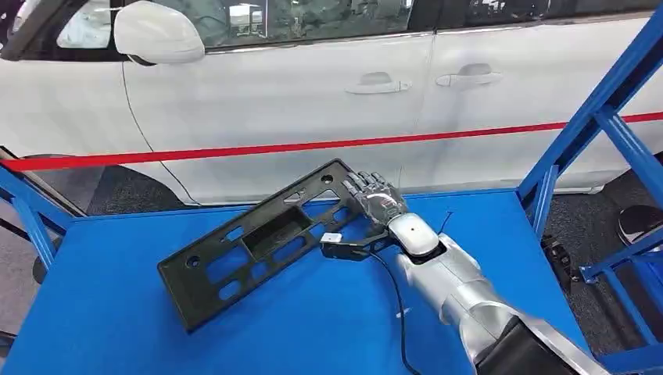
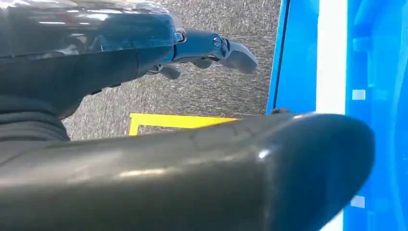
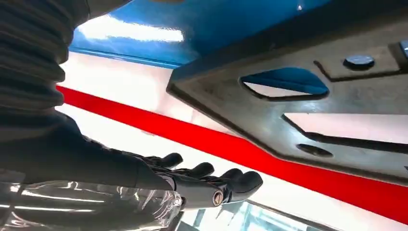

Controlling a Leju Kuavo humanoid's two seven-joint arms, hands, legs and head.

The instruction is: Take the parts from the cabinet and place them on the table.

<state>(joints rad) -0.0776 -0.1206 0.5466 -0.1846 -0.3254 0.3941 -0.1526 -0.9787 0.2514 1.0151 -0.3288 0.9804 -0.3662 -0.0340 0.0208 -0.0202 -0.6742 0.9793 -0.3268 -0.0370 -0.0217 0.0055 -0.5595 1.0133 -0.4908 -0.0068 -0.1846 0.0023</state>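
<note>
A long black plastic panel (image 1: 258, 250) with several cut-outs lies aslant on the blue table (image 1: 117, 328), its right end toward the table's back edge. My right hand (image 1: 375, 199) is at that right end, fingers stretched along the panel's edge and the thumb below it near a small white tab (image 1: 331, 237). In the right wrist view the fingers (image 3: 211, 180) are straight and hold nothing, while the panel (image 3: 337, 96) sits apart from them. My left hand (image 2: 96, 53) hangs over the grey floor with nothing in it, fingers extended.
A white car (image 1: 297, 94) stands close behind the table, with red tape (image 1: 274, 148) stretched in front of it. Blue frame beams (image 1: 602, 109) rise at the table's right side. A thin black cable (image 1: 395, 305) runs along my right arm. Yellow floor marking (image 2: 178, 120) lies beside a blue frame.
</note>
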